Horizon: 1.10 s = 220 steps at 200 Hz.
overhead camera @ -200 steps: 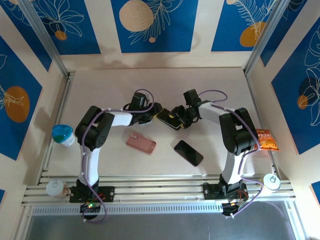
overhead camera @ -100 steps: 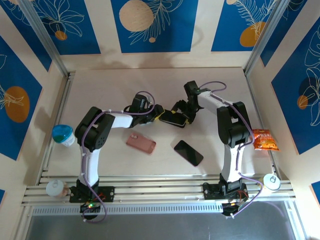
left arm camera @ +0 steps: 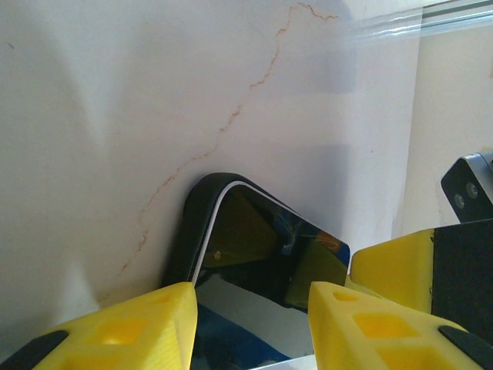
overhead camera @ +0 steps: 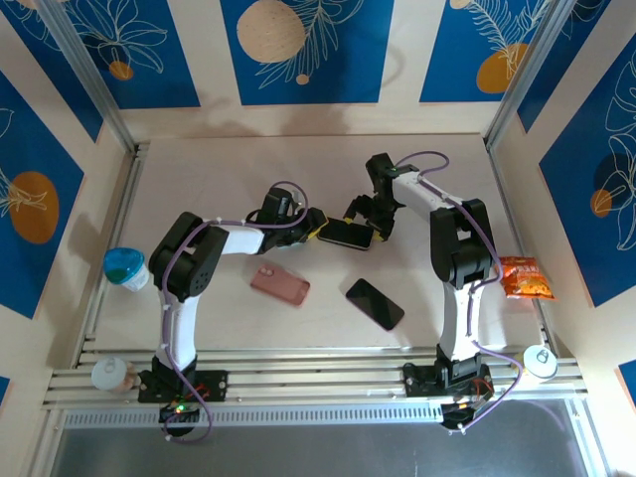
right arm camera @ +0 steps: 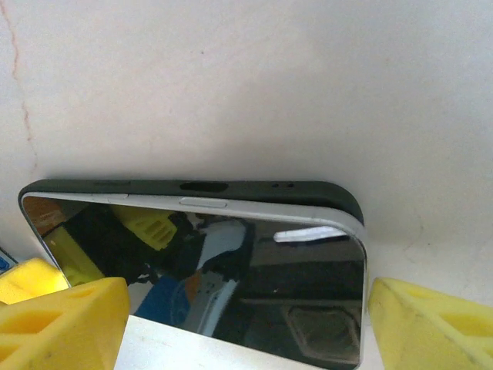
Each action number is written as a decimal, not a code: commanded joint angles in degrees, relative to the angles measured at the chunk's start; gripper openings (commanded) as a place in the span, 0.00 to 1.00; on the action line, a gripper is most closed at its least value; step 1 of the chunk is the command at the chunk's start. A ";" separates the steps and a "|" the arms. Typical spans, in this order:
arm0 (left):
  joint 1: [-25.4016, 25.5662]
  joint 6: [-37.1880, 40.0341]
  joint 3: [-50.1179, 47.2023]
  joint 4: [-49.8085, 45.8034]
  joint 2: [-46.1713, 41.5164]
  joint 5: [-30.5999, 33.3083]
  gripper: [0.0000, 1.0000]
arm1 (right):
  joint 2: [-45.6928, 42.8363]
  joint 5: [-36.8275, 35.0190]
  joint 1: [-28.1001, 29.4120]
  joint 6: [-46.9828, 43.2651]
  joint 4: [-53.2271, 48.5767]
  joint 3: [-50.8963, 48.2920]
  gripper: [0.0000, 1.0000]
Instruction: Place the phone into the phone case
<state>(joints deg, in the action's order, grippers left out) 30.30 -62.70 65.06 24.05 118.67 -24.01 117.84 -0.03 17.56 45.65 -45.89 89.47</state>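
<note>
The right claw [right arm camera: 246,320] has spread apart around the phone [right arm camera: 231,270]. The left claw [left arm camera: 254,320] clamps one end. White-rimmed and glossy, the phone sits partly in the dark phone case [right arm camera: 200,186].

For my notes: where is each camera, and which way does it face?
Top external: above and behind, looking down at the table; left arm and right arm show.
Left wrist: on its arm, facing the phone between its yellow jaws.
Right wrist: on its arm, facing the phone's edge; yellow jaws.
Shared: all see the phone.
</note>
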 commanded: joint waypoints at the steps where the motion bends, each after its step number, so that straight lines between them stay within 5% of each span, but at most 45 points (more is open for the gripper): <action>1: 0.48 0.58 0.68 -0.34 0.16 -1.22 0.44 | -4.38 0.04 0.22 -1.53 0.32 -2.05 0.81; 60: 0.46 3.81 2.46 -5.19 -2.03 -0.32 0.44 | -16.71 -0.71 0.70 -2.10 12.53 -17.95 0.73; 139: 2.02 7.17 2.83 -11.27 -4.19 -0.30 0.44 | -21.39 -0.02 0.50 -0.38 21.39 -29.65 0.18; 220: 2.75 7.93 5.25 -13.98 -1.94 1.11 0.44 | -18.77 0.85 0.49 0.05 24.62 -30.12 0.03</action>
<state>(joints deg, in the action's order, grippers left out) 32.62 -56.42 68.69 11.88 116.42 -23.86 97.76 -0.60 18.02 45.50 -22.28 59.96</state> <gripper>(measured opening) 0.436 0.049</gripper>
